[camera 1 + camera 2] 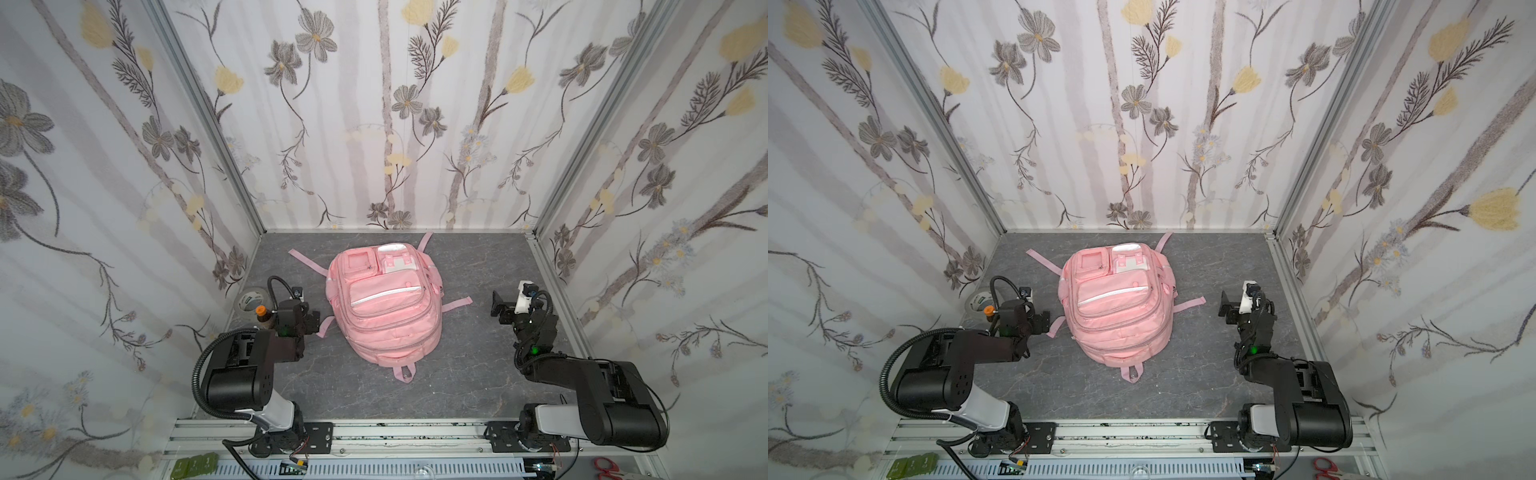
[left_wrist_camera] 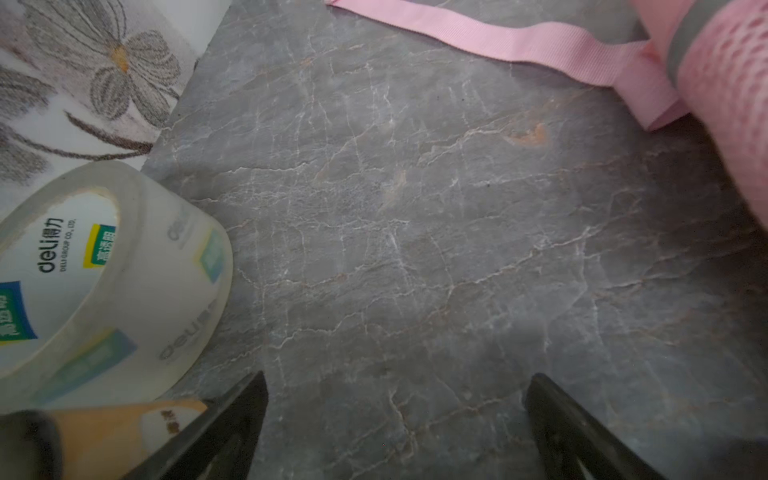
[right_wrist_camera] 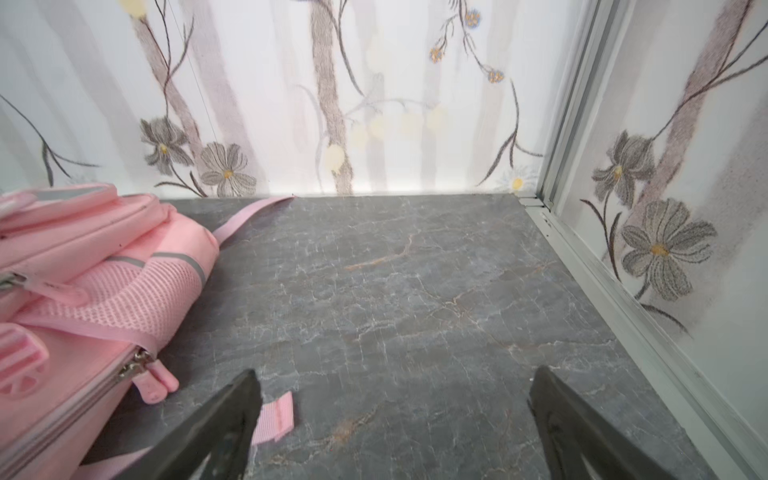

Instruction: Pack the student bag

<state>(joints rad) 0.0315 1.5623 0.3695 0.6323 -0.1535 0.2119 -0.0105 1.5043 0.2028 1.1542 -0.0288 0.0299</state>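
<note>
**Pink bag zipped, loose items left outside**

Pink and soft, the student bag [image 1: 384,309] lies front-up in the middle of the grey tabletop [image 1: 457,374], with its straps [image 1: 305,264] splayed around it. Every zip that shows looks closed, including the side zip pullers [image 3: 145,374], so its contents cannot be judged. A clear tape roll [image 1: 250,300] and a small orange-capped bottle [image 1: 262,316] stand by the left wall, outside the bag. If they belong inside, packing is unfinished and a compartment must first be opened.

The left arm is folded low. The left end effector [image 2: 395,386] sits just beside the bag's left flank, between the bag and the tape roll, fingers spread and empty. The right end effector [image 3: 395,386] stands off the bag's right side over bare tabletop, fingers likewise apart and holding nothing, with a strap end lying by one finger.
</note>
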